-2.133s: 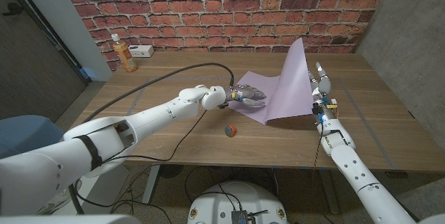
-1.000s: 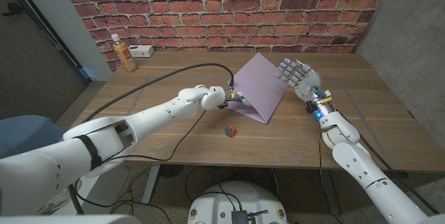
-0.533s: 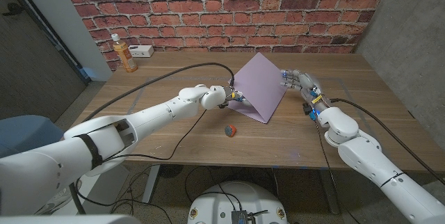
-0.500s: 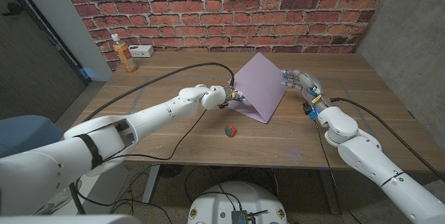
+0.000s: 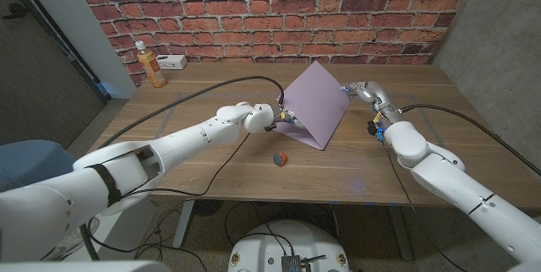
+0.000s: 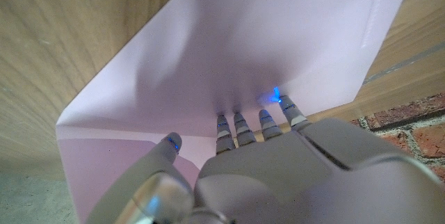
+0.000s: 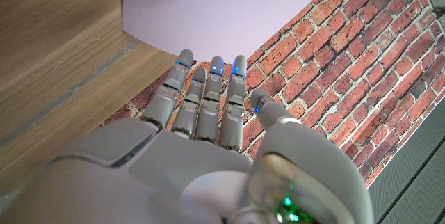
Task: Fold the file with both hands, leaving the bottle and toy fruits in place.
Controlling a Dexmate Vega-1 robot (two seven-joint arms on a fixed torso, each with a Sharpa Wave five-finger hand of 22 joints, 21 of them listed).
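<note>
Lilac file (image 5: pixel 311 103) half folded on wooden worktop (image 5: pixel 211 137), upper leaf raised like tent, lower leaf flat. Left hand (image 5: pixel 283 118) tucked under raised leaf; fingers (image 6: pixel 240 130) extended, spread on lower leaf, gripping nothing. Right hand (image 5: pixel 365 95) just beside raised leaf's outer edge; fingers (image 7: pixel 208 92) straight, together, near leaf, contact unclear, holding nothing. Toy cube (image 5: pixel 280 159) lies near file's front edge. Bottle (image 5: pixel 151 65) stands well apart at far left corner.
</note>
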